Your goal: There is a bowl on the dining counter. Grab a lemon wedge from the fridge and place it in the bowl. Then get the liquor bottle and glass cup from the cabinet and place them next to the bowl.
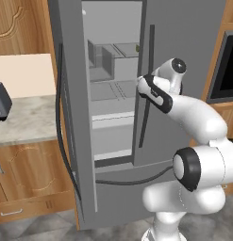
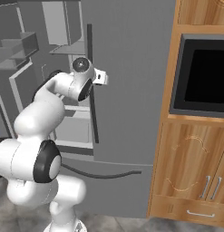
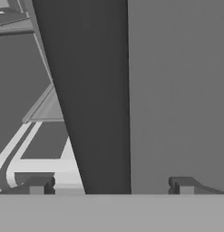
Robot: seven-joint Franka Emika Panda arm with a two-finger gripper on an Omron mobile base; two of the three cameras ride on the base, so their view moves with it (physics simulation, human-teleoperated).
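The grey fridge (image 1: pixel 188 42) stands with its left door (image 1: pixel 73 117) swung open, showing pale shelves and bins inside. A tiny greenish speck, perhaps the lemon wedge (image 1: pixel 137 47), lies on the top shelf. My gripper (image 1: pixel 145 84) is at the right door's long dark handle (image 1: pixel 150 52), about mid-height. In the hand view the handle (image 3: pixel 95 90) runs up between the two wide-apart fingertips (image 3: pixel 38 186), so the gripper (image 3: pixel 111 186) is open around it, and the right door (image 3: pixel 177 90) lies just behind. The right base view shows the hand (image 2: pixel 94 80) against the handle (image 2: pixel 90 45).
A marbled counter (image 1: pixel 28 120) with a dark appliance (image 1: pixel 0 101) lies left of the fridge, above wood drawers. A black built-in oven (image 2: pixel 204 72) in wood cabinetry (image 2: pixel 195 167) flanks the fridge on the right. The bottom drawer's curved handle (image 1: pixel 132 179) sits below.
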